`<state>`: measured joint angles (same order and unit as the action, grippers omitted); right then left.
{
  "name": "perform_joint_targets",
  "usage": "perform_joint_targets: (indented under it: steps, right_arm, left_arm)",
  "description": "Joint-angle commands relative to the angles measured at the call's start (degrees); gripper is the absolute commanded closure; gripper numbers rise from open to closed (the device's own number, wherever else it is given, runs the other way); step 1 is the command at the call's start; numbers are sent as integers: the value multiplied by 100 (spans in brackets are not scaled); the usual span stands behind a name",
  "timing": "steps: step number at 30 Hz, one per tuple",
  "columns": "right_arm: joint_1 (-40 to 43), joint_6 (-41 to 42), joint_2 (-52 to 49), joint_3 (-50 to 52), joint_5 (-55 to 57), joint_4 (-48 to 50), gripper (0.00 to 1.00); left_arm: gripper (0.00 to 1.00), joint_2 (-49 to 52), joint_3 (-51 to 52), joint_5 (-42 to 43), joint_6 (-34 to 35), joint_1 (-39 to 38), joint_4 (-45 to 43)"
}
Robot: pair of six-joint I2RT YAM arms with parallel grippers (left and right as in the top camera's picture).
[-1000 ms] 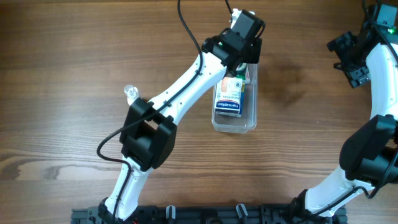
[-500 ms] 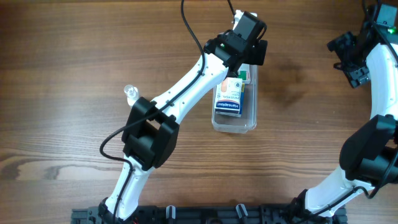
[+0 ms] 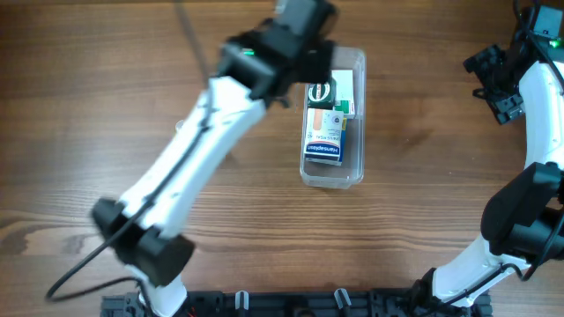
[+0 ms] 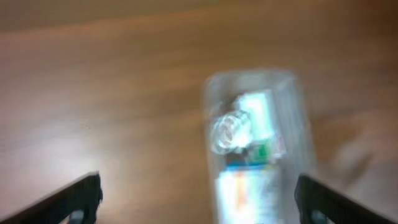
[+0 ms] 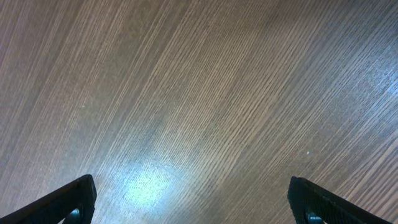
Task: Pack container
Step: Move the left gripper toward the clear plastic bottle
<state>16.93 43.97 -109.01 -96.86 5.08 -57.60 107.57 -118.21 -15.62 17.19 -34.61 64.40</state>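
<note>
Container (image 3: 333, 179), a clear plastic tub, stands near the middle of the wooden counter (image 3: 106, 70), its long side running away from the robot's base. Inside lie a blue-and-white box (image 3: 323, 143) at the near end, a green-and-white box (image 3: 342, 99) toward the far end, and beside that a small dark green item with a round white label. The left arm (image 3: 203, 150), smeared by blur, reaches diagonally across the counter with its head over the tub's far left corner. From the wrist camera the left fingers (image 4: 81, 196) are spread wide and released, grasping nothing, with the tub below and between them. The right fingers (image 5: 74, 199), likewise released, hang over bare wood at the counter's far right, well apart from the tub.
</note>
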Motion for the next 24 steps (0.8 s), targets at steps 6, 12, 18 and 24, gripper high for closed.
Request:
perform_joint_targets:
  steps: [6, 12, 18, 24]
  right_arm:
    - [-13, 116, -63, 20, -4, 15, 0]
    - [-13, 116, -63, 20, -4, 15, 0]
    - [-13, 116, -63, 20, -4, 15, 0]
    - [-13, 114, -63, 20, -4, 15, 0]
  left_arm:
    - [0, -144, 120, 22, -94, 1392, 1808]
    - [0, -144, 754, 1209, -807, 2317, 1845]
    - [0, -144, 1867, 1366, -1252, 2579, 1226]
    - [0, -144, 2612, 1357, -1386, 2579, 787]
